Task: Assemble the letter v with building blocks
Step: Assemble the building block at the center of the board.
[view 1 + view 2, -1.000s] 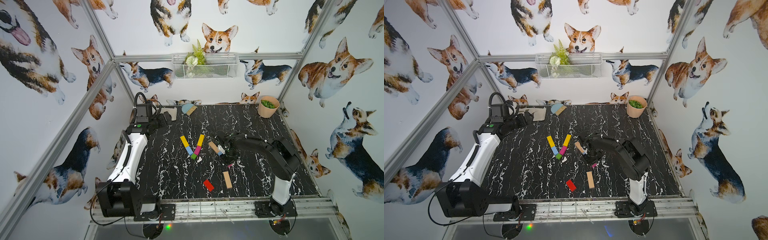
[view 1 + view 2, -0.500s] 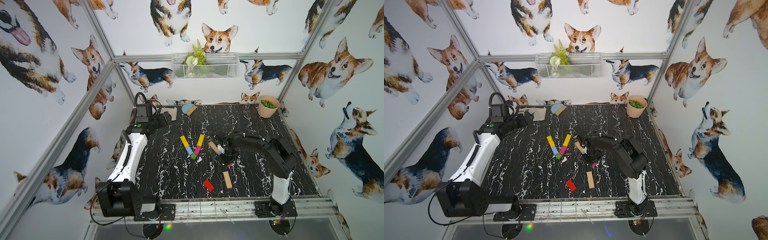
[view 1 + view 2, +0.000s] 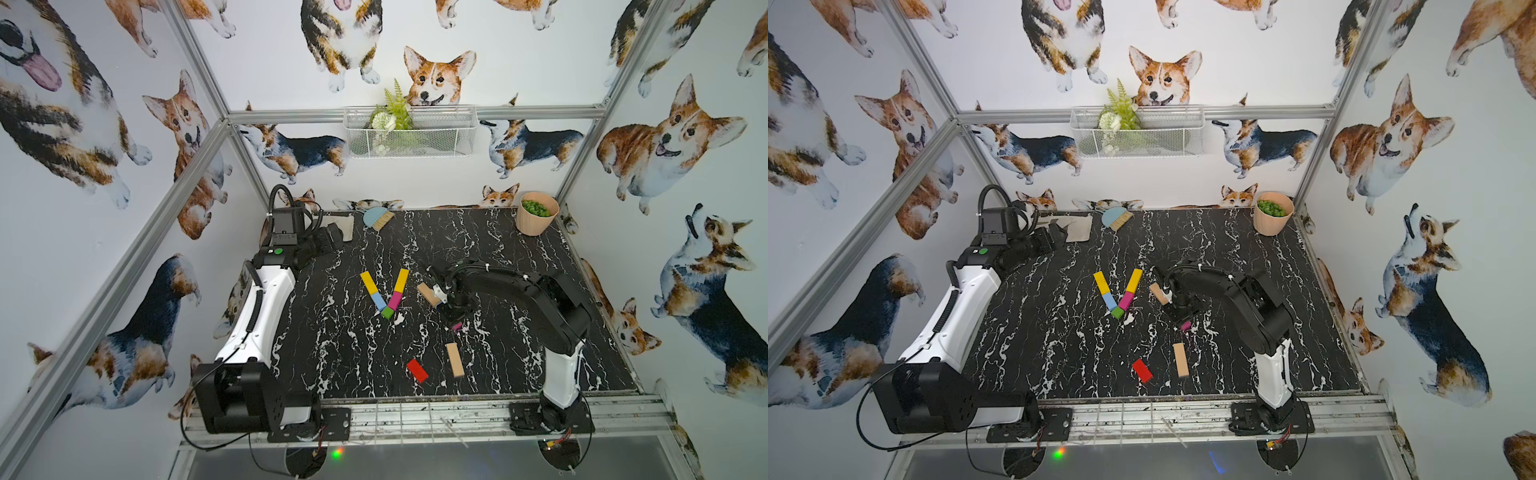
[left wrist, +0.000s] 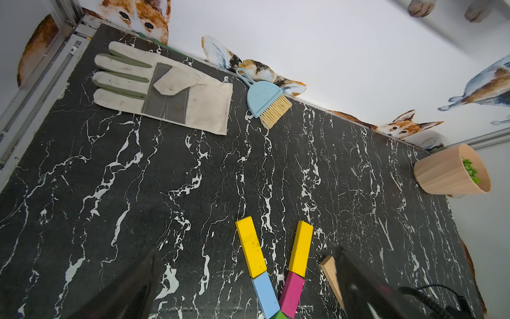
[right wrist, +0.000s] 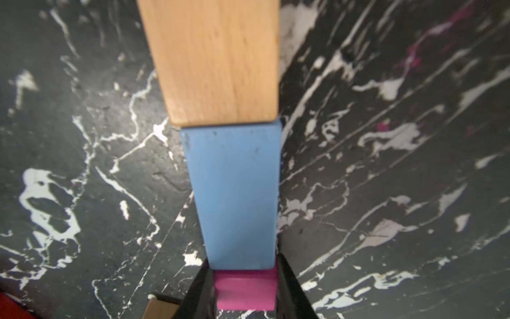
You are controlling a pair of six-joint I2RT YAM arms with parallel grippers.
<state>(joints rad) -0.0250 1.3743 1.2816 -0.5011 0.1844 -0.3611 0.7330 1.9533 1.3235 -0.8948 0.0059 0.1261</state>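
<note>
Tabletop [image 3: 332, 353]: black marble pattern with white veins.
V: in the middle of the tabletop, its mouth toward the back wall.
Left stroke: yellow bar [image 3: 367, 281], then blue stub [image 3: 378, 301], end to end.
Right stroke: other yellow bar [image 3: 401, 280], then magenta stub [image 3: 395, 300], end to end.
Tip: green stub [image 3: 387, 313], touching the near ends of both strokes.
Right tool [image 5: 243, 265]: narrow, clamped on a magenta block [image 5: 245, 292], just to the right of the V.
Row at the right tool: in the wrist view a tan block [image 5: 218, 60], a blue block [image 5: 234, 193] and the clamped magenta block stand in one line, each end against the next. Whether the magenta block is off the tabletop cannot be told.
Spare pieces: tan bar [image 3: 454, 360] and red block [image 3: 417, 370], near each other but apart, toward the front edge.
Left tool [image 3: 333, 237]: jaws spread wide, holding nothing, at the back left corner near the glove [image 4: 165, 91].
Back edge: brush [image 4: 266, 96] just beside the glove; pot [image 3: 537, 214] in the back right corner.
</note>
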